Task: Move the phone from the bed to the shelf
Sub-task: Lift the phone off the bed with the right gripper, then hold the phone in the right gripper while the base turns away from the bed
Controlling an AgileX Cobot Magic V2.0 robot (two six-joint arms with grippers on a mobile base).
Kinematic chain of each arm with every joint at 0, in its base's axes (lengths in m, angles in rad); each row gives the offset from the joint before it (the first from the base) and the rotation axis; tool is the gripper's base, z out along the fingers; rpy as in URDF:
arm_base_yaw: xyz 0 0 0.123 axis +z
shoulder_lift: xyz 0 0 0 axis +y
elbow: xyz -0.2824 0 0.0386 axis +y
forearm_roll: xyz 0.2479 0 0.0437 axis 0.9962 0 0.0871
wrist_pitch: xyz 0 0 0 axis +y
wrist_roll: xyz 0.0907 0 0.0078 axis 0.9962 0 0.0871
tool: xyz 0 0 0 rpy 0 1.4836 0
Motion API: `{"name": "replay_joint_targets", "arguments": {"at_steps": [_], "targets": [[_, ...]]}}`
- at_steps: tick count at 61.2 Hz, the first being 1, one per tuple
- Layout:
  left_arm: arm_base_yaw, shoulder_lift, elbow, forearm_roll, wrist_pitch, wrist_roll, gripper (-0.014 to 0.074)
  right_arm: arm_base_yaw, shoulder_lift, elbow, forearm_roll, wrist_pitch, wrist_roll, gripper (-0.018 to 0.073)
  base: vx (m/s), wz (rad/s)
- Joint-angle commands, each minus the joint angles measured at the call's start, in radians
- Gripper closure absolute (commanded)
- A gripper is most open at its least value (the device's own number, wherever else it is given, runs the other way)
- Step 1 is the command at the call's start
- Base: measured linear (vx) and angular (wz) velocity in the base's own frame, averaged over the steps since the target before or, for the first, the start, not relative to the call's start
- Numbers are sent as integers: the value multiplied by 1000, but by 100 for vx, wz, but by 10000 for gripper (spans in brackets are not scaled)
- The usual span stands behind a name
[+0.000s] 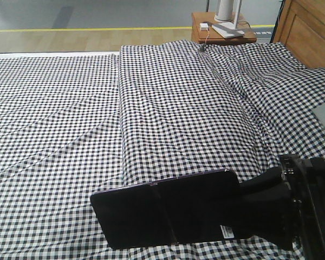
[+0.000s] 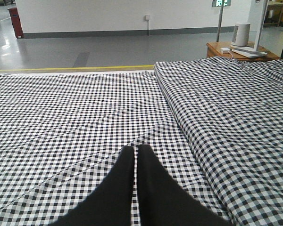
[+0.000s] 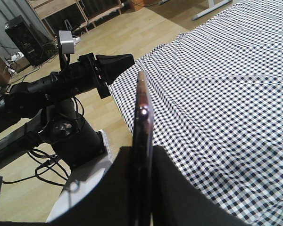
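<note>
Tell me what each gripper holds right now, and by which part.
The right gripper is shut on the phone, clamping its end near the white sticker. The left gripper is shut above the bed, holding nothing.

phone (image 1: pixel 168 208) in right claw (image 1: pixel 242 210) above bed (image 1: pixel 151 108) | nightstand (image 1: pixel 222 27) behind bed | headboard (image 1: pixel 309 32) far right

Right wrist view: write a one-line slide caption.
Phone clamped edge-on between the fingers of the right gripper, with the checked bed beyond.
</note>
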Motion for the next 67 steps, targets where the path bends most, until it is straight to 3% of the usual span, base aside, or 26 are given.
{"name": "replay_joint_targets", "arguments": {"at_steps": [1,67], "targets": [[1,-6,2,-6,-73,-4,596,-5,-11,-24,101,66,-2,564,0,0],[1,-6,2,-6,-73,-4,596,-5,-11,-24,101,66,-2,564,-2,6]]}}
